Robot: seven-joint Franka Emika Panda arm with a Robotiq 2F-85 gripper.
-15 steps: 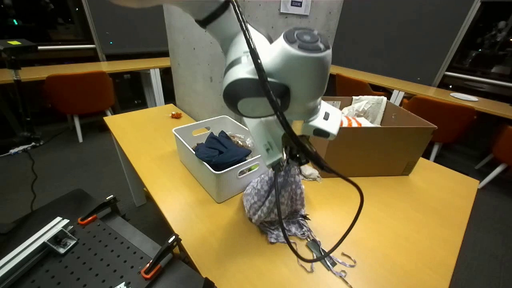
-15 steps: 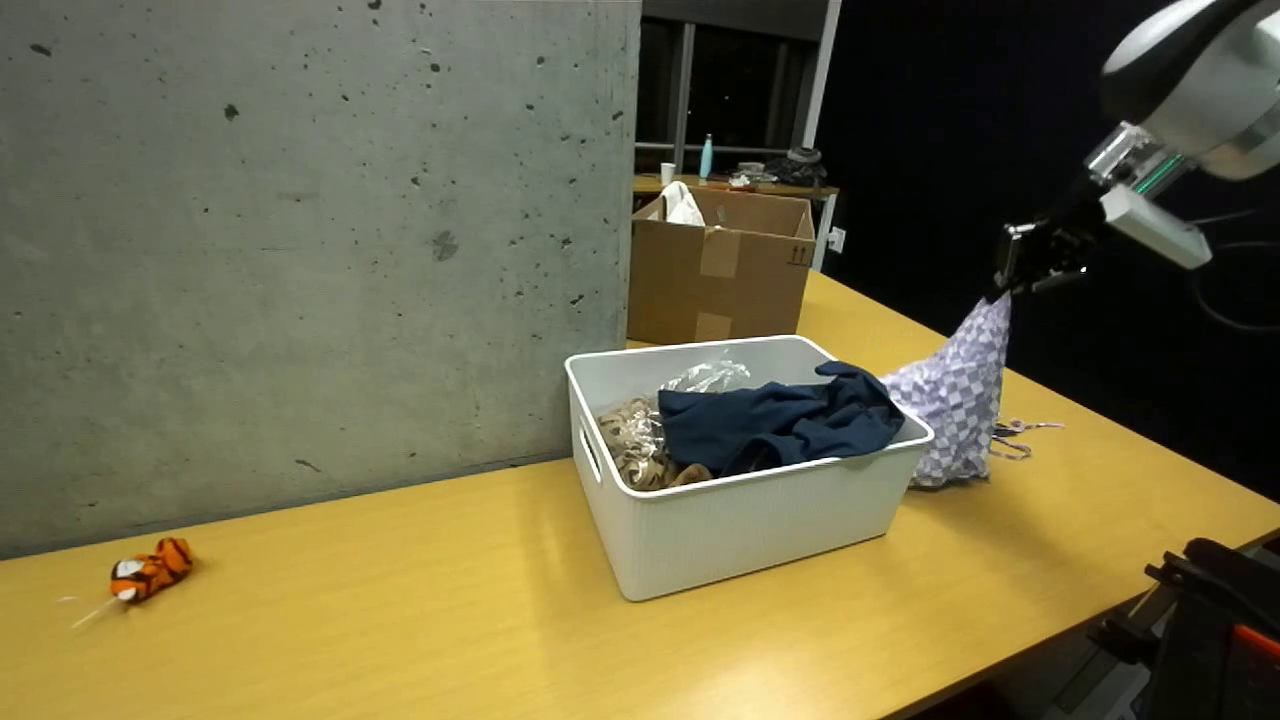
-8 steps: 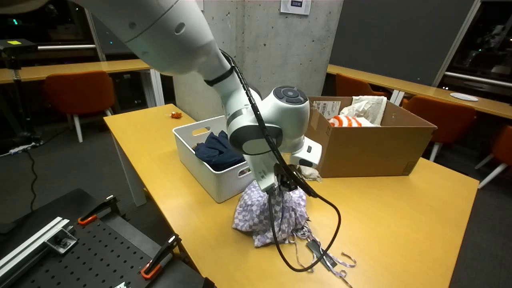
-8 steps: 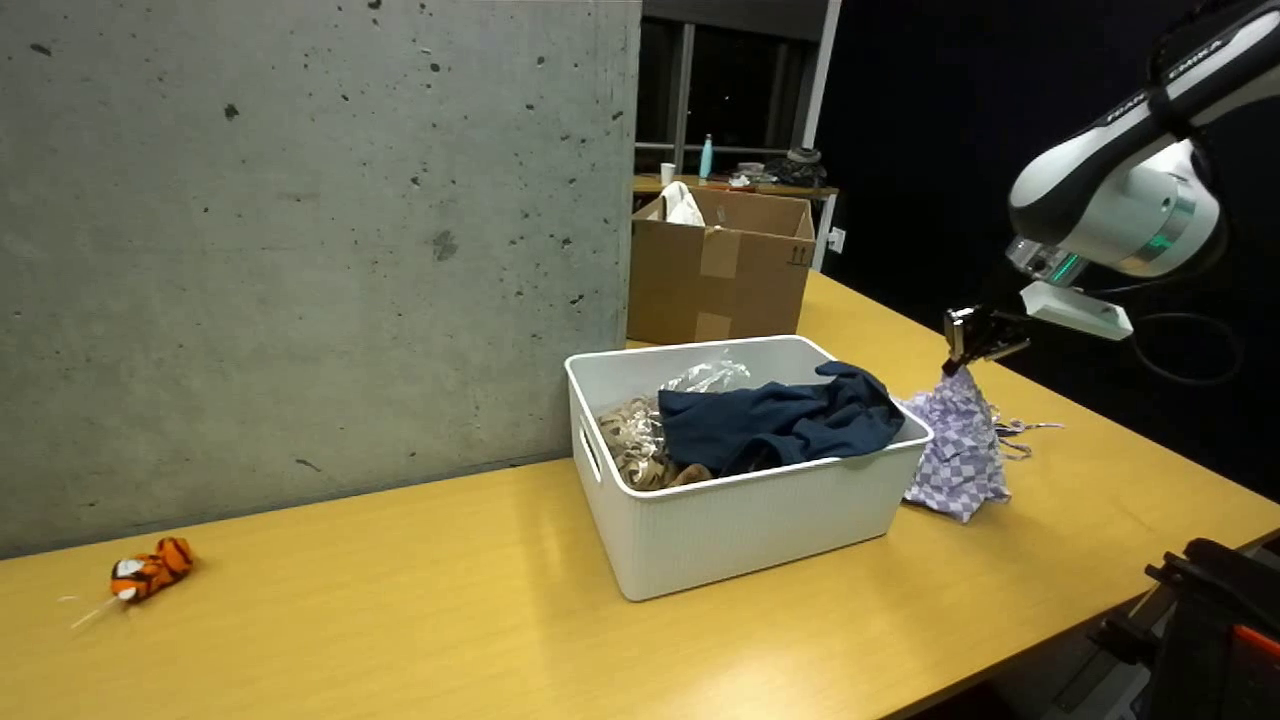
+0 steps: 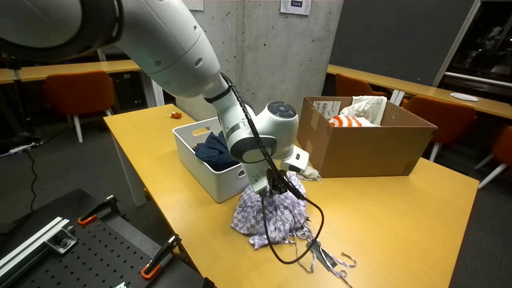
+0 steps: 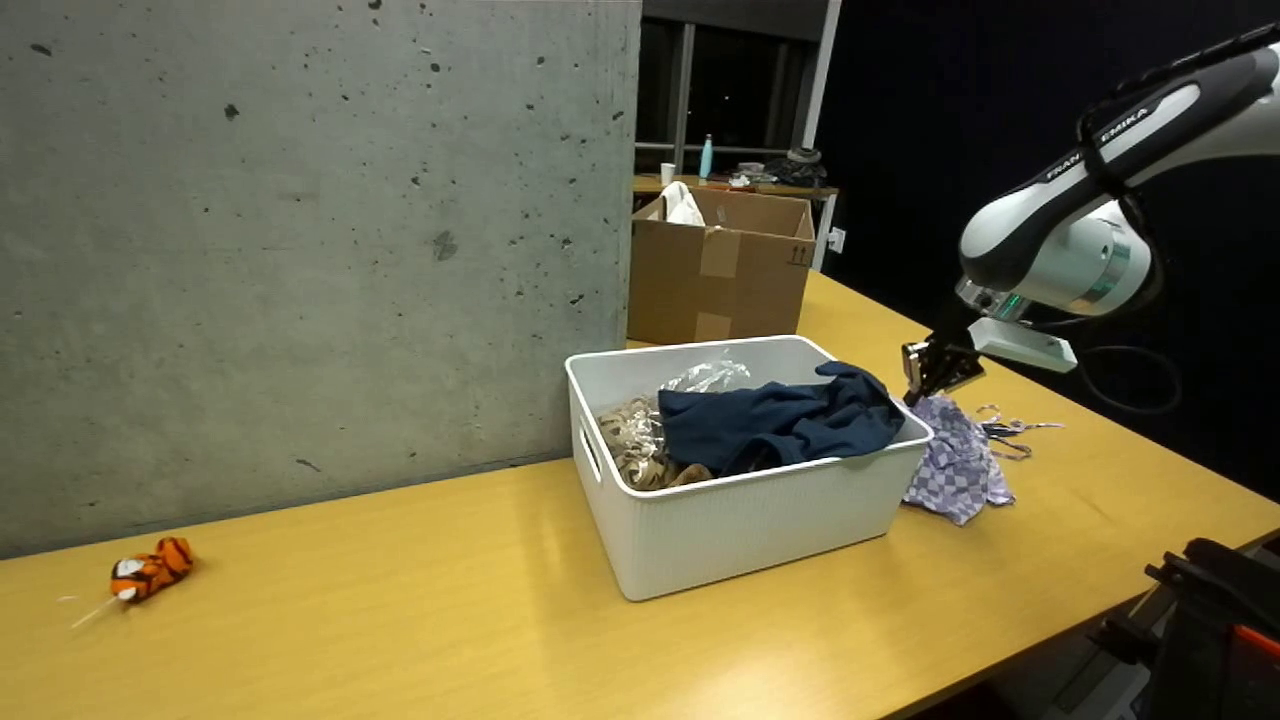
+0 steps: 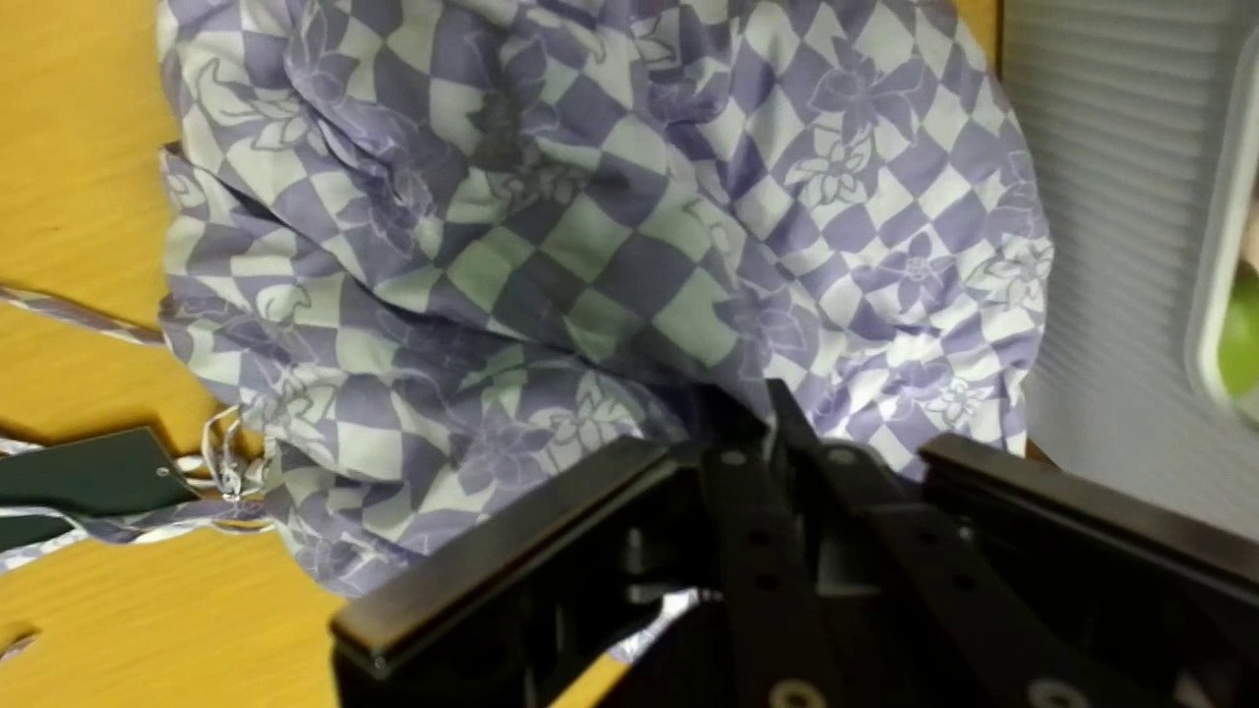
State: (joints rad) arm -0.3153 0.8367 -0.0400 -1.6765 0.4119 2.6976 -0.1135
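A purple-and-white checkered cloth [image 5: 280, 218] with a flower print lies bunched on the yellow table, right beside the white basket. My gripper [image 7: 767, 418] points down into it; in the wrist view a fold of the cloth [image 7: 590, 246] runs between the nearly meeting fingertips. In an exterior view the gripper [image 6: 912, 398] is low at the top of the heap, partly behind the basket's corner. Thin patterned cords and a dark tag [image 5: 324, 256] trail from the cloth onto the table. The arm and its cable cover part of the cloth in an exterior view.
The white basket [image 6: 760, 540] holds a navy cloth [image 6: 780, 425] and plastic-wrapped brown stuff. A cardboard box [image 5: 372, 154] with fabrics stands behind, a beige cloth [image 5: 310, 173] at its foot. An orange toy [image 6: 150, 570] lies apart. Clamps [image 5: 160, 258] line the black board near the table edge.
My gripper has come down and toward the basket with the cloth's pinched top. The cloth, earlier stretched up into a peak, has slumped into a low heap.
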